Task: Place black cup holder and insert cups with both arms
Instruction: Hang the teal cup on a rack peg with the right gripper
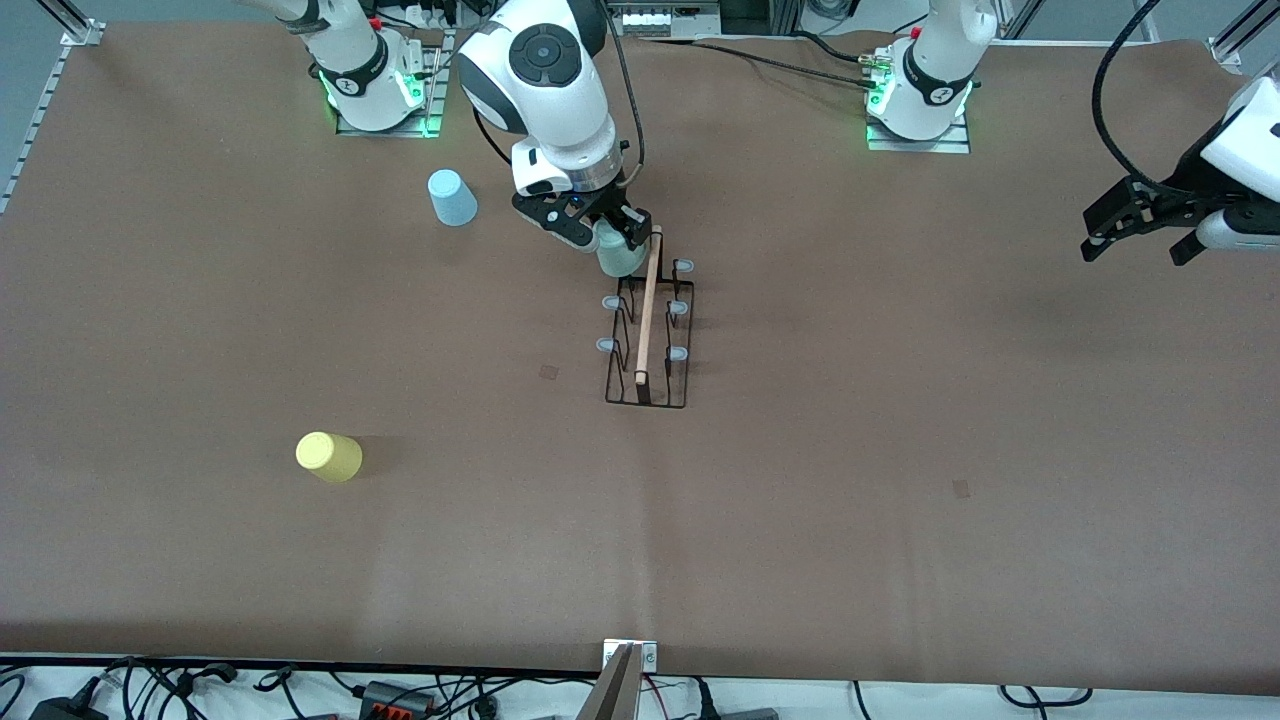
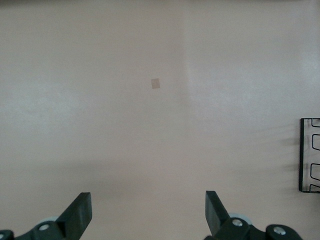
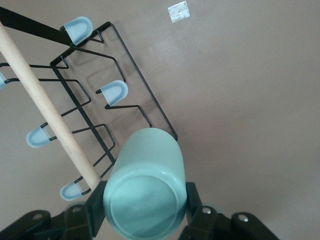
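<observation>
Gripping mint cup (image 3: 145, 187) in right end effector (image 1: 598, 238), hovering over the black cup holder (image 1: 648, 335) mid-desk, at its base-edge end prong; rod running lengthwise toward camera edge. Left end effector (image 1: 1140, 222) waiting wide apart.

Three cups: mint (image 1: 620, 258), blue (image 1: 452, 197), yellow (image 1: 329, 457), one black cup holder (image 1: 648, 335), two arms
</observation>
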`<move>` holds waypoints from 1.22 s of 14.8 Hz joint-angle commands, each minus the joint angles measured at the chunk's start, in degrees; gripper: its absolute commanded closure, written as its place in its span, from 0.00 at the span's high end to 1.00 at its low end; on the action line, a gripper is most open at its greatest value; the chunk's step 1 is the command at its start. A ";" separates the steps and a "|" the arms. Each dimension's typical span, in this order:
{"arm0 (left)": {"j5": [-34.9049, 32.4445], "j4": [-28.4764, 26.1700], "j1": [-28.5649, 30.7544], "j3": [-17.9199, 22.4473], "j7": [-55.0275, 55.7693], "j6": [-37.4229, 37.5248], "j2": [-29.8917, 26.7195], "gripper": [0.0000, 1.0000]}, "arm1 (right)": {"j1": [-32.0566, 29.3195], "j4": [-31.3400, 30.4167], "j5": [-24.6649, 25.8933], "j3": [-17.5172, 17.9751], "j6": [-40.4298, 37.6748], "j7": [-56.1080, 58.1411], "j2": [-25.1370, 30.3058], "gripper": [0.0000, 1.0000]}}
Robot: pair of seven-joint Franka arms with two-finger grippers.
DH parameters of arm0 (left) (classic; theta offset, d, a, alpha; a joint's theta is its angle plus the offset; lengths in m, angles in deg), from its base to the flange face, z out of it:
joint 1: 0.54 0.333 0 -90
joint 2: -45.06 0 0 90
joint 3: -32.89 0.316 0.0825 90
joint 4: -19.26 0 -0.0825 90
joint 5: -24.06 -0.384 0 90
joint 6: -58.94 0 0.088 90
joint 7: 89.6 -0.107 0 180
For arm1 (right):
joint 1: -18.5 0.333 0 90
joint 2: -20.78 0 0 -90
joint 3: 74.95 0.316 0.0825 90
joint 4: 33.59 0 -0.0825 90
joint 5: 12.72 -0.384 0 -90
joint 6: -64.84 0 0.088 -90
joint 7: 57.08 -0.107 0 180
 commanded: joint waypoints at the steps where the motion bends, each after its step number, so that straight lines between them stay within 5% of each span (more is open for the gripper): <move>1: -1.44 3.76 -0.74 0.28 -0.25 3.57 1.88 1.00 | 1.11 1.08 0.91 -0.06 -0.24 -1.82 -1.35 0.25; 3: -1.35 4.84 -0.82 0.28 0.02 5.61 2.77 1.00 | 1.29 1.08 0.91 -0.06 -0.24 -1.82 -1.70 0.33; 4: -1.35 4.84 -0.82 0.28 0.02 5.79 2.77 1.00 | 1.29 1.08 0.91 -0.06 -0.24 -1.82 -2.14 0.52; 5: -1.35 4.92 -0.82 0.28 -0.07 5.96 2.68 1.00 | 1.29 1.08 0.99 -0.06 -0.15 -1.73 -2.23 0.84; 6: -1.35 4.92 -0.82 0.28 -0.16 6.05 2.68 1.00 | 1.29 1.17 1.17 -0.06 -0.15 -1.73 -2.32 1.00; 13: -1.35 5.10 -0.82 -0.07 -0.42 6.05 2.77 1.00 | -3.27 1.35 1.26 -0.32 -1.03 5.45 -0.74 1.00; 18: -1.26 5.01 -0.82 0.01 -0.51 6.05 2.77 1.00 | -13.54 1.17 1.17 -1.99 -8.92 28.81 2.51 1.00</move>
